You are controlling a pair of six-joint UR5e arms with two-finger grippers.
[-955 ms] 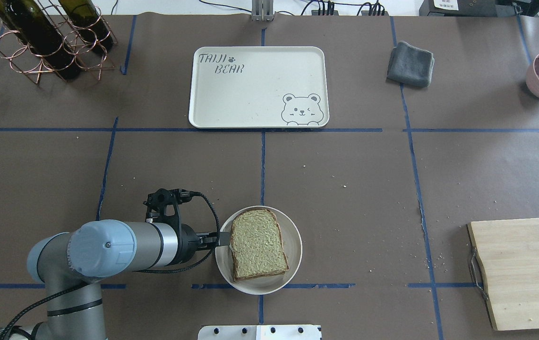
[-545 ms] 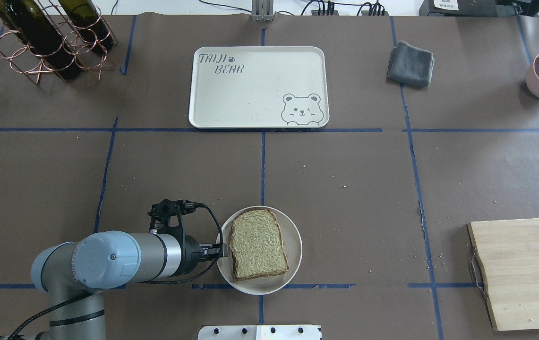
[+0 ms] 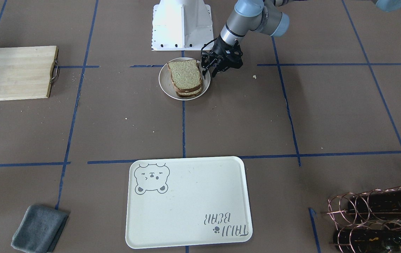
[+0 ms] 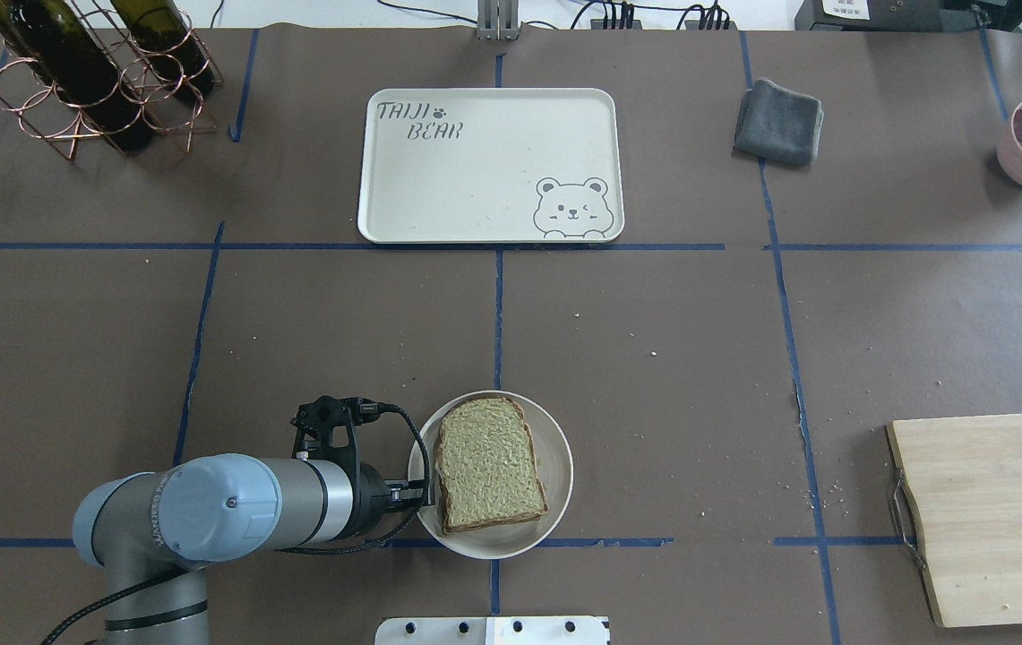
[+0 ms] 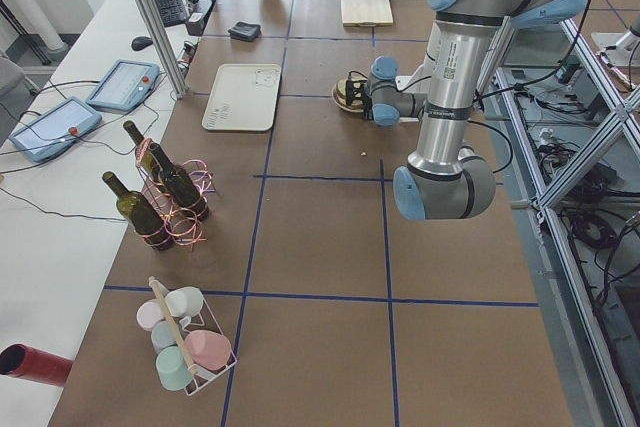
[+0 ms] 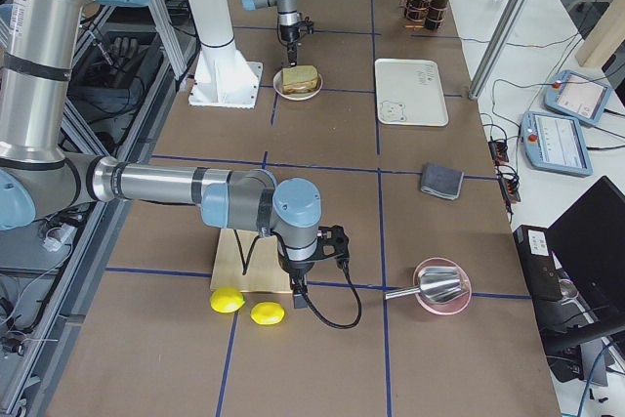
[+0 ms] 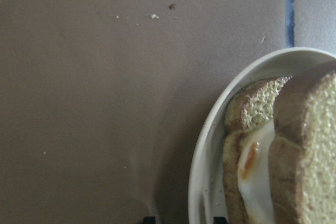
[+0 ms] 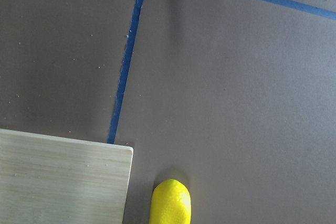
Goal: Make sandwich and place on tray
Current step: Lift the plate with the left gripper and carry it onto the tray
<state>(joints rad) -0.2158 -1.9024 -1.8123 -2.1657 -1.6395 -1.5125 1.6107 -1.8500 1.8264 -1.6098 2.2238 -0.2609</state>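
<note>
The left gripper (image 4: 424,494) has slid toward the robot along the left rim of the white plate (image 4: 559,452), jaws parted astride that rim. The sandwich (image 4: 488,466), egg between its slices, lies unmoved on the plate, well apart from the tray (image 4: 475,179). The right gripper (image 6: 330,244) hangs beside the wooden board (image 4: 1003,511); it is empty, but whether it is open or closed cannot be told.

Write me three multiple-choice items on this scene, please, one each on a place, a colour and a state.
1. The sandwich sits on: A the tray; B the plate; C the board.
2. The cloth is: A red; B grey; C yellow.
3. The sandwich is: A closed, egg inside; B open-faced; C cut in half.

Answers: 1 B, the round white rim surrounds it. 2 B, it shows dark grey from overhead. 3 A, the left wrist view shows the egg between both slices.
</note>
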